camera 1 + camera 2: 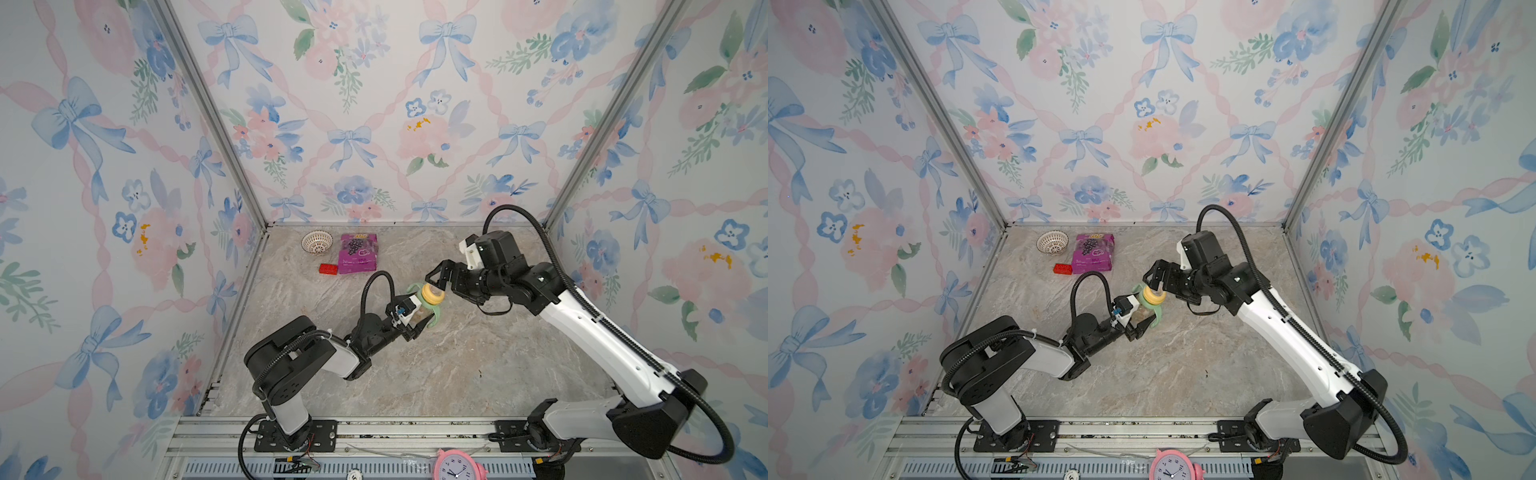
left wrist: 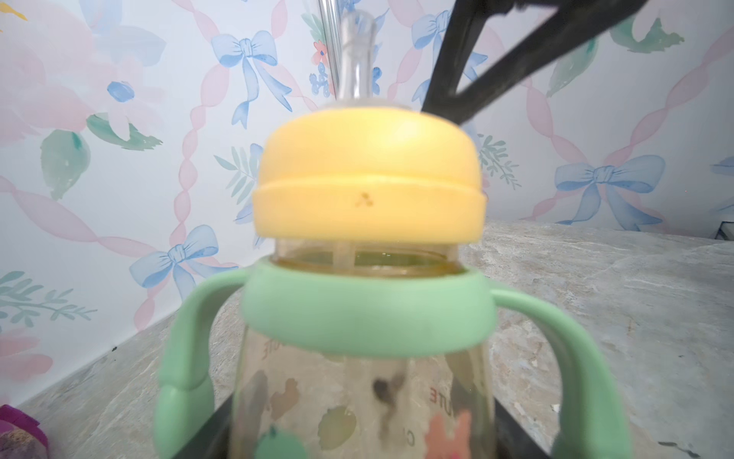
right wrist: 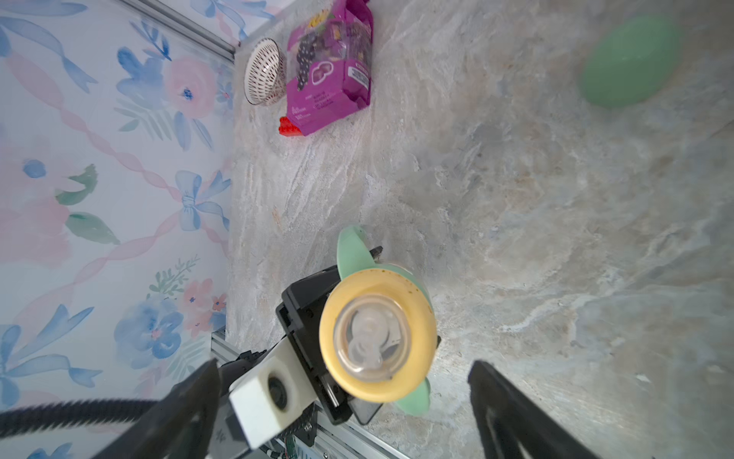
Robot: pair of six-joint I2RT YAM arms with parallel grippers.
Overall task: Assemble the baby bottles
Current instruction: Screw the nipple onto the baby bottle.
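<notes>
Left jaws gripping roughly upright bottle (image 2: 357,397), right jaws wide open over yellow ring (image 1: 432,294), nipple (image 3: 367,337) up

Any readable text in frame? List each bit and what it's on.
"100" (likely, blurred): top of the purple packet; its small print is unreadable.
"UTE" (partial, red letters): wall of the bottle; other print there is blurred.
Pink clock: numerals too small to read.
</notes>
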